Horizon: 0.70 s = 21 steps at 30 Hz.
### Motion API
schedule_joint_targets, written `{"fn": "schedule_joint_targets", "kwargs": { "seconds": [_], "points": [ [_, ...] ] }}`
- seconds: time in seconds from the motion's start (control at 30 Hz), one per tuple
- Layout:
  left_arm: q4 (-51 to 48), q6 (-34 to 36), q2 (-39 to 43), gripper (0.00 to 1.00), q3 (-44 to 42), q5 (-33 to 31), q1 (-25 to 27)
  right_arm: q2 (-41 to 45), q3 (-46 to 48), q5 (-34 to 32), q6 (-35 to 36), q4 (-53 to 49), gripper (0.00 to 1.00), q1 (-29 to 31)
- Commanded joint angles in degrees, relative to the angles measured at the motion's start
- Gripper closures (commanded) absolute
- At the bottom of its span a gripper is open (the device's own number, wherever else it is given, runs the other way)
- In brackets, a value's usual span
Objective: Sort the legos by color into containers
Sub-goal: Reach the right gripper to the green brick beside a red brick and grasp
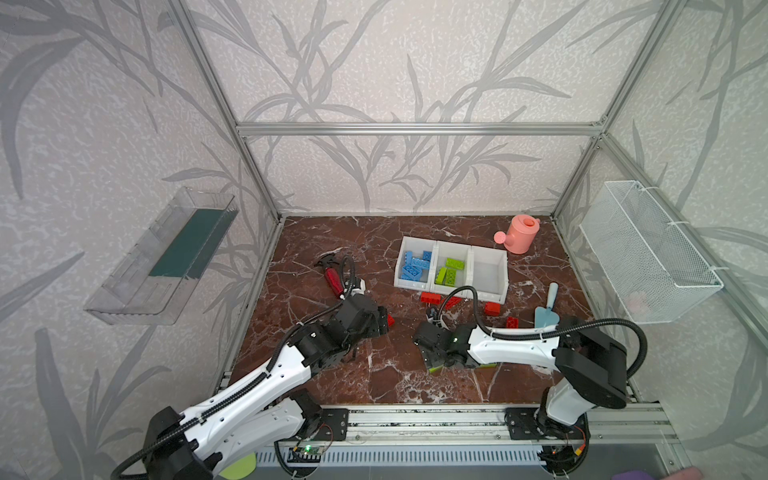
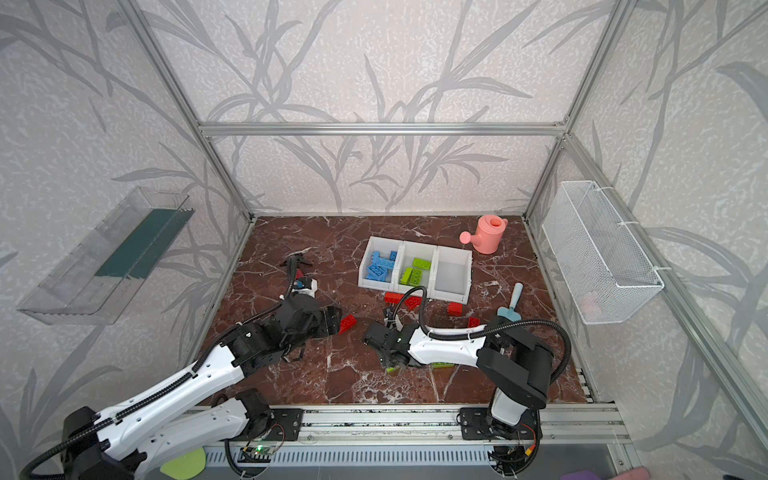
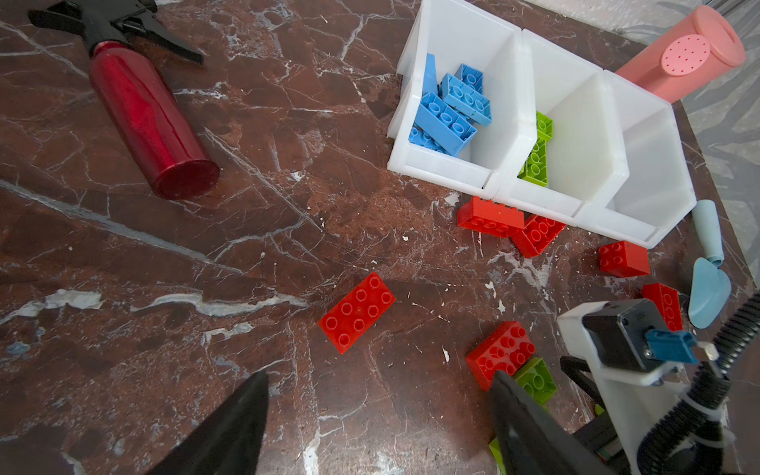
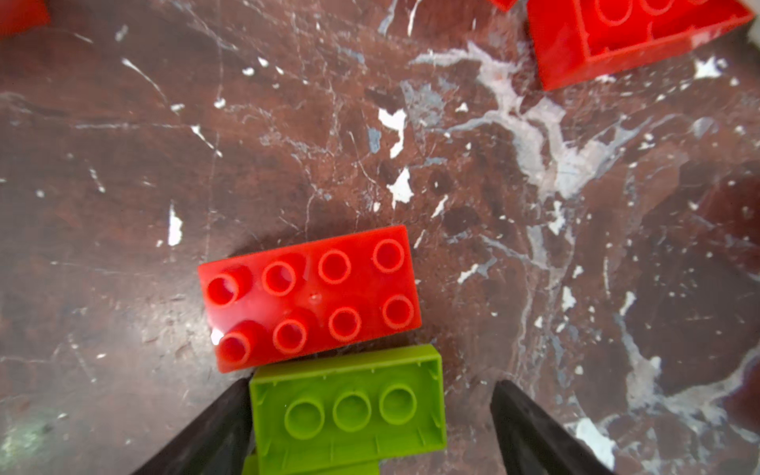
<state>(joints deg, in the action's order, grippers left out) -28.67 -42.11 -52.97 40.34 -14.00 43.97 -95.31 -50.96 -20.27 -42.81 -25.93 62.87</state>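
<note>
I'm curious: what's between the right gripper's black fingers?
A lime green rectangular plastic brick, hollow side up, lies between them, seen in the right wrist view.

glossy plastic lime brick (image 4: pixel 349 411) between the right gripper's (image 4: pixel 372 384) matt black fingers (image 4: pixel 214 432); smooth, polished marble-look tabletop (image 4: pixel 534 246) beneath.

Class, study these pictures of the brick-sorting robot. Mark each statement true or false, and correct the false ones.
1. The rightmost white plastic bin is empty. True.
2. The blue studded bricks lie in the middle bin. False: they lie in the leftmost bin; the middle bin holds lime green bricks.
3. The red cylindrical spray bottle stands upright. False: it lies on its side.
4. The right gripper is open around a lime green brick lying hollow side up. True.
5. Every red brick is in a bin. False: the red bricks lie on the marble tabletop.
</note>
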Motion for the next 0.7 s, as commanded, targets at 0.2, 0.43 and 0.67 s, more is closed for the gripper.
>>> {"fn": "schedule_joint_targets", "kwargs": {
  "seconds": [0.2,0.43,0.67],
  "points": [
    [1.28,-1.31,-2.11,0.16,-0.73,-0.34,-0.11,-4.97,-4.22,4.91,3.18,-1.33,0.17,-1.79],
    [0.54,-1.22,-3.28,0.16,-0.04,0.13,-0.11,-6.36,-4.49,5.53,3.45,-1.23,0.30,-1.92],
    [0.28,-1.56,-3.24,0.16,-0.26,0.46,-0.11,-7.62,-5.42,5.62,3.88,-2.67,0.24,-2.08]
  ]
}}
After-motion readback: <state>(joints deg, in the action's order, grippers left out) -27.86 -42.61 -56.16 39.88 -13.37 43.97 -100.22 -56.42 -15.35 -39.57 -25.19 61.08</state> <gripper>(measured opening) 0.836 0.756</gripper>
